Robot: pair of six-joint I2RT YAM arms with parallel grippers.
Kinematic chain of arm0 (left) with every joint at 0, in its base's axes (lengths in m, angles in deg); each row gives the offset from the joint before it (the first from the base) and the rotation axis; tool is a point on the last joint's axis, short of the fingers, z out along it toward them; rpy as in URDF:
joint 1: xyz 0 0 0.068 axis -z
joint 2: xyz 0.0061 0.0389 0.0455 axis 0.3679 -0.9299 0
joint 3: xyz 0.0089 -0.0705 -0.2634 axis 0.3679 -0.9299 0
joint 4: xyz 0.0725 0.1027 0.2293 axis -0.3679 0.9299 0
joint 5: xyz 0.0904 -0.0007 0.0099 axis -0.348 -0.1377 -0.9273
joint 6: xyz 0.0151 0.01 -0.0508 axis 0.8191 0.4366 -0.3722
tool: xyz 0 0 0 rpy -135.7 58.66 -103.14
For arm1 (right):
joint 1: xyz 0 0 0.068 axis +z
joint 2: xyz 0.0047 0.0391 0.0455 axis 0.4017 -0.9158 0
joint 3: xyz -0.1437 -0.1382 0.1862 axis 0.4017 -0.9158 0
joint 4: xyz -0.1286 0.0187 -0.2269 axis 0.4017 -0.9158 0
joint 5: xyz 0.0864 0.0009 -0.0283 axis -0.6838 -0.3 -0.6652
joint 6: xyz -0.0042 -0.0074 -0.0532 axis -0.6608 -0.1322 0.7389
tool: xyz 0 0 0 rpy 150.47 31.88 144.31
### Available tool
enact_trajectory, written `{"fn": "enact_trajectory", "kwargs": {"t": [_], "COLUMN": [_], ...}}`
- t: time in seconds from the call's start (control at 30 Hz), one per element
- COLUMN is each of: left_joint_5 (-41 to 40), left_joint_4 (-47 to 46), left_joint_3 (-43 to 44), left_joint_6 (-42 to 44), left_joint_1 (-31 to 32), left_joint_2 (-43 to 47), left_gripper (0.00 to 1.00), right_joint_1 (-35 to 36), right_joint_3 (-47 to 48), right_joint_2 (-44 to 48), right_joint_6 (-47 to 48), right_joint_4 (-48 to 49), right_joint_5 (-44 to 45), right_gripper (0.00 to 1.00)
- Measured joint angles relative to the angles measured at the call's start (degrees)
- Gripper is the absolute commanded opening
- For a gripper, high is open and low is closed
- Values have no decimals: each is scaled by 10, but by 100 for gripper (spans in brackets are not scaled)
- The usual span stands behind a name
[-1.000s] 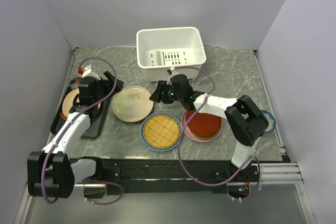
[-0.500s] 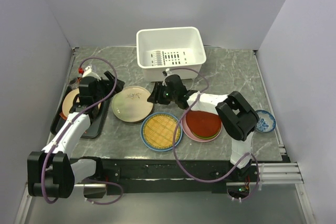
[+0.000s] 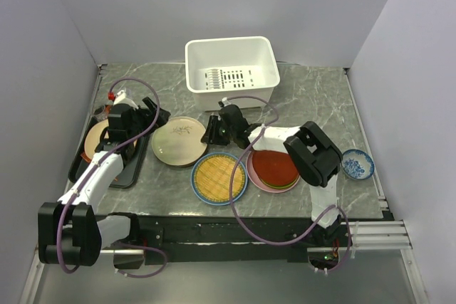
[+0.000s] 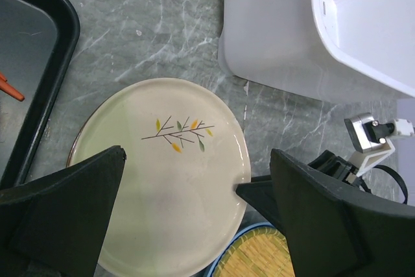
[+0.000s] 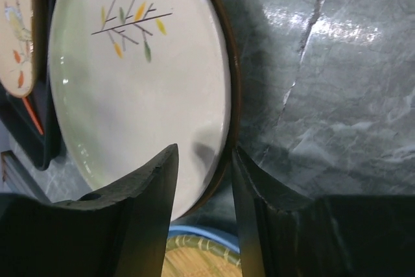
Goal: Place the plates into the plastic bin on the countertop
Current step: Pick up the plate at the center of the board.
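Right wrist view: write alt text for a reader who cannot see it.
The right hand straddles the rim of a cream plate with a leaf sprig, fingers apart on either side. The plate lies on a grey marbled countertop; a yellow woven plate peeks in below.

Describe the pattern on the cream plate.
The cream plate bears a twig with coloured leaves; left wrist view.
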Motion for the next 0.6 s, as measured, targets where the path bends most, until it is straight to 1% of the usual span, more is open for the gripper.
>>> {"fn": "enact_trajectory", "kwargs": {"t": [0.1,0.17,0.23,0.27,0.3,0.6], "left_joint_5": [0,0,0,0,0,0], "left_joint_4": [0,0,0,0,0,0], "left_joint_3": [0,0,0,0,0,-3], "left_joint_6": [0,0,0,0,0,-4], "left_joint_1": [0,0,0,0,0,0], "left_joint_2": [0,-1,-2,-3,-4,-7], "left_gripper": [99,99,99,99,99,99], "right_joint_1": [1,3,5,4,4,10], "right_joint_3": [8,12,13,13,13,17], "right_joint_2": [-10,-15,-16,-16,-16,-11], "right_joint_6": [0,0,0,-3,-5,-10], "right_joint_4": [-9,-13,-17,-18,-18,-28], "right_joint_5": [7,11,18,21,24,55], "right_gripper": [41,33,29,25,23,17]}}
